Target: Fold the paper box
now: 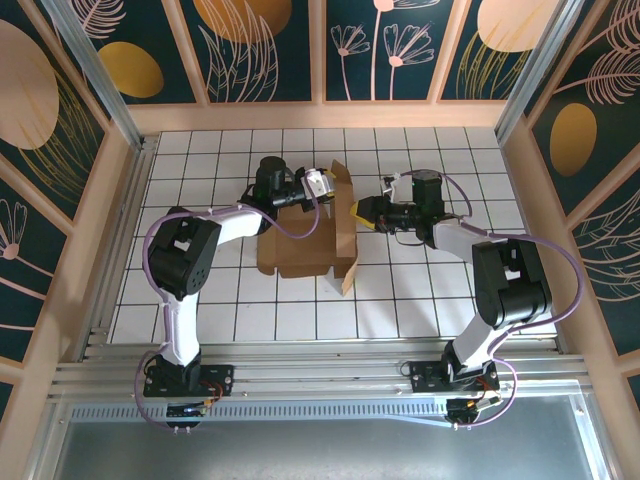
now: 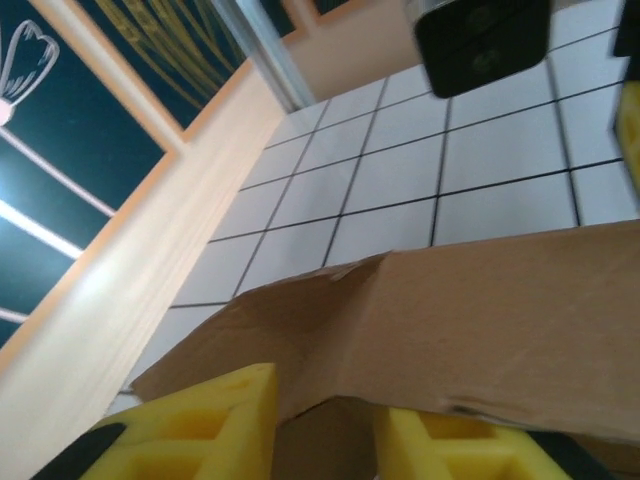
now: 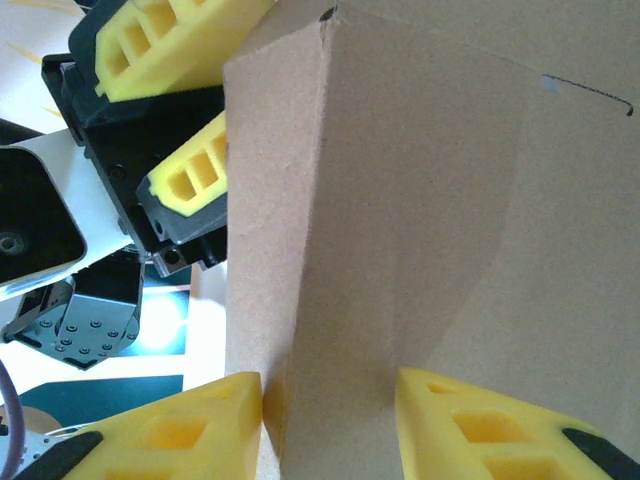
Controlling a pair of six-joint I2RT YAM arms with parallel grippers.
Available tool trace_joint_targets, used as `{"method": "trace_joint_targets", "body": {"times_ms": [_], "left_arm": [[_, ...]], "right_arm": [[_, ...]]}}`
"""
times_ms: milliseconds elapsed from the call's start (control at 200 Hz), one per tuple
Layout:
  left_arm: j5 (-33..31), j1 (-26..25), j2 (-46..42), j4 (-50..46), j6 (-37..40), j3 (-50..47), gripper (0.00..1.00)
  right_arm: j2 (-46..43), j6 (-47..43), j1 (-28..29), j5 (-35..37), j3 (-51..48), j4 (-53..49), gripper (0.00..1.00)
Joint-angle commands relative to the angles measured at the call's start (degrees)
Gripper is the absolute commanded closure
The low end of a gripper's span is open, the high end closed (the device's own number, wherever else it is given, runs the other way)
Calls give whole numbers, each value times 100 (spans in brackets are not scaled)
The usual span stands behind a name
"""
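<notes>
Jaws of both arms straddle upright paper box edges.

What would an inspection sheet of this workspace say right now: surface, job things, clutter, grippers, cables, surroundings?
Surface: white tiled table, dark grid lines.
Job's things: paper box, brown cardboard, partly folded, right wall raised.
Clutter: nothing seen.
Grippers: left gripper straddles a flap; right gripper straddles the raised wall's edge; firm grip unclear for both.
Cables: purple cables run along both arms, one looping over the box.
Surroundings: floral wall panels, wooden frame, metal rails at the near edge.
</notes>
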Motion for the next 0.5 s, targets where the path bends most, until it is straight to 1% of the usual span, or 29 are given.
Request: {"method": "trace_joint_targets", "body": {"times_ms": [0,55,115,160,215,310,365,405,496], "left_arm": [[897,-16,139,-54,-413,234,80],[880,-11,121,24,-595,228,85],[894,-16,94,154,-842,195,86],[890,-15,66,278,-1190,196,88],[919,-16,78,181,-1682,336,88],[1186,-16,197,-566,-2398,833,87],[1390,-16,286,-791,-2963,1028,86],[1480,-29,336,-784,-3178,1069,85],[1379,-33,360,-403,-3754,905,86]], "right_arm": [[103,-5,66,-4,144,-36,60],[102,0,74,4,143,-29,60],[113,-5,77,20,135,-19,60],[121,8,77,30,135,-19,60],[125,4,75,44,135,-19,60],[137,8,85,76,135,-12,60],[141,8,94,83,133,-1,60],[146,12,94,87,128,12,60],[157,13,103,101,142,4,60]]}}
